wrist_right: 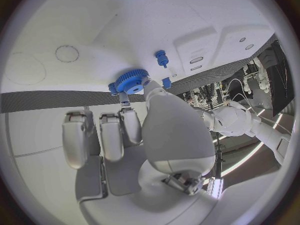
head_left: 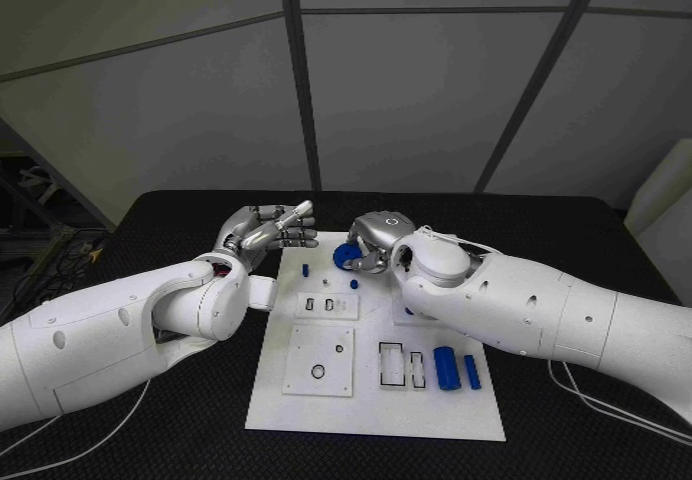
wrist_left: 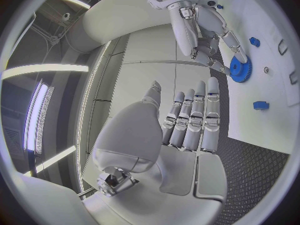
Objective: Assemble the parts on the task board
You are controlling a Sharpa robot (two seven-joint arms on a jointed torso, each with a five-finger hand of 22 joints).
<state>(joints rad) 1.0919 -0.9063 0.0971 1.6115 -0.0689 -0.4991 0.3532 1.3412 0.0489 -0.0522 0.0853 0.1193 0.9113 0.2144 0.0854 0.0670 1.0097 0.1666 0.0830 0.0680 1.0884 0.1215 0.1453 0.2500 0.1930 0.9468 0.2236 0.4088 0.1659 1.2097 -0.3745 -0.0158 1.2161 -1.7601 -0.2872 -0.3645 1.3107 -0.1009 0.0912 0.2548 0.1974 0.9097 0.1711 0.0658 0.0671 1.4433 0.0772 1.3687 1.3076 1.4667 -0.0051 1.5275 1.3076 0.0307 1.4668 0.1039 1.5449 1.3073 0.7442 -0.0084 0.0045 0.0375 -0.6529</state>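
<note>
Blue gear (head_left: 346, 257) is held over the far end of the white task board (head_left: 378, 410), pinched at its toothed rim by the fingertips (wrist_right: 125, 97) of the right hand (head_left: 378, 238) — the right wrist view shows thumb and one finger closing on it, the other fingers held apart. From the left wrist view the gear (wrist_left: 239, 68) is held up off the board surface. Small blue peg (head_left: 306, 269) stands just left of the gear; another small blue piece (head_left: 355, 283) lies just beside it toward the robot. Two blue cylinders (head_left: 457, 369) lie side by side at the near right of the board, next to rectangular cut-outs (head_left: 392, 364). Left hand (head_left: 267, 231) hovers off the board's far-left corner — fingers straight and side by side, holding nothing. Board rests on the black table (head_left: 173, 225).
</note>
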